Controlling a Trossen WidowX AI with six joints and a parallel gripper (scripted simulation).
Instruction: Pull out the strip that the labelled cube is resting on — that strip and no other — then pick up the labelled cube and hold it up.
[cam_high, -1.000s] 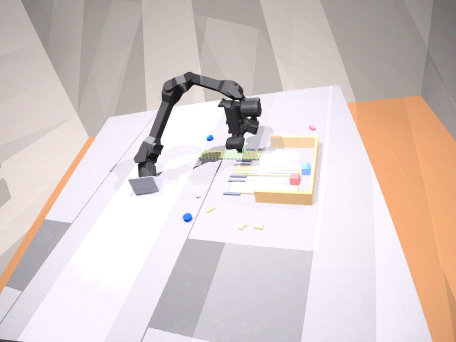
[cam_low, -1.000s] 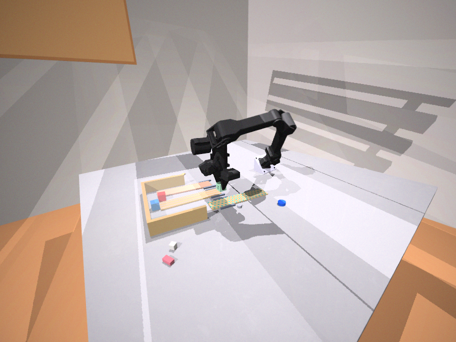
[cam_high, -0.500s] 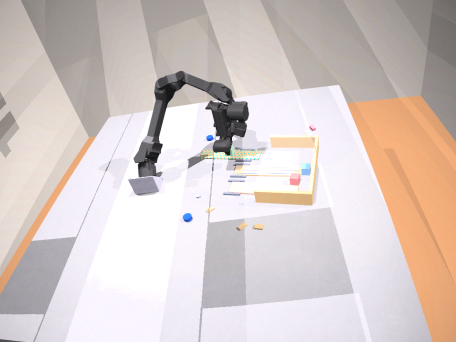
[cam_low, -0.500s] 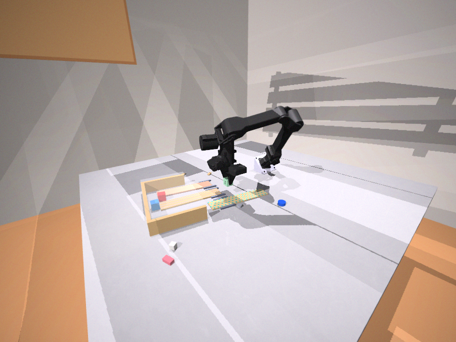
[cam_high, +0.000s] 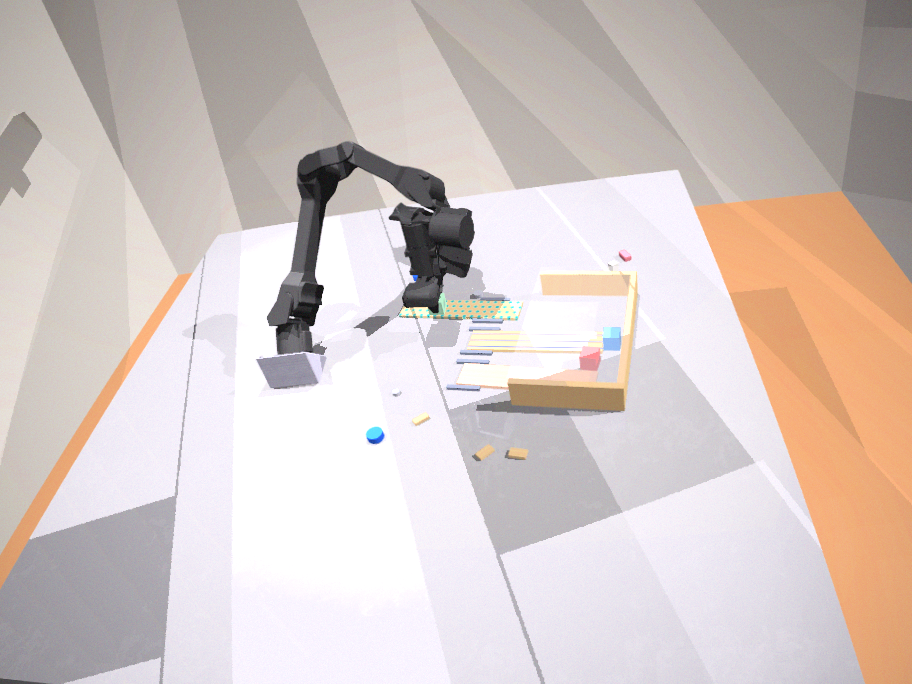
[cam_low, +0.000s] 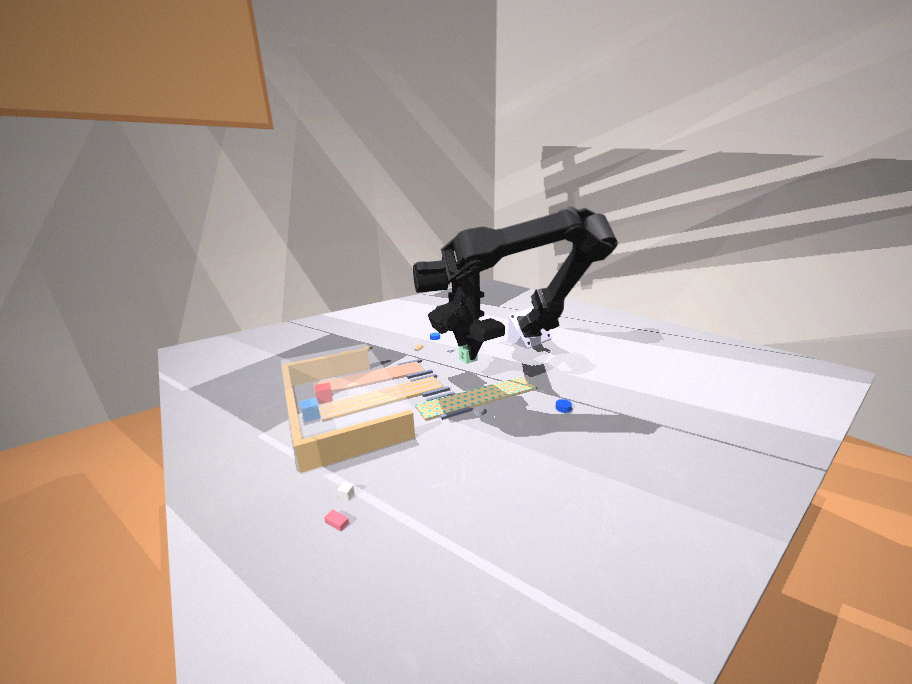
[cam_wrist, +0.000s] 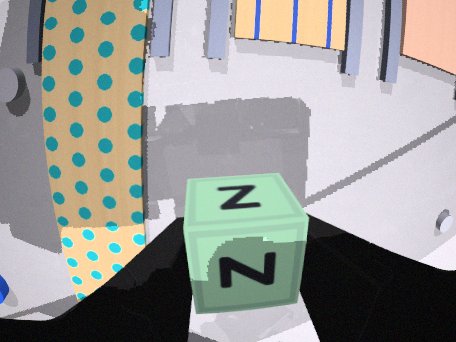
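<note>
The green cube (cam_high: 442, 302) (cam_low: 464, 354) (cam_wrist: 245, 270) bears a black N on two visible faces. My gripper (cam_high: 436, 307) (cam_low: 469, 351) (cam_wrist: 238, 226) is shut on it, one finger at each side, and holds it above the table. The teal-dotted strip (cam_high: 486, 309) (cam_low: 471, 399) (cam_wrist: 90, 112) lies flat outside the wooden frame's open side, left of the cube in the wrist view. The blue-striped strip (cam_high: 515, 340) (cam_low: 383, 397) (cam_wrist: 275, 20) and the salmon strip (cam_high: 482, 375) (cam_low: 375, 376) (cam_wrist: 432, 30) reach into the frame.
The wooden frame (cam_high: 567, 395) (cam_low: 357, 441) holds a blue cube (cam_high: 611, 337) (cam_low: 309, 409) and a red cube (cam_high: 589, 358) (cam_low: 323, 392) at its far end. Grey rails flank the strips. Blue discs, tan blocks and a pink block (cam_high: 624, 255) (cam_low: 336, 519) lie around.
</note>
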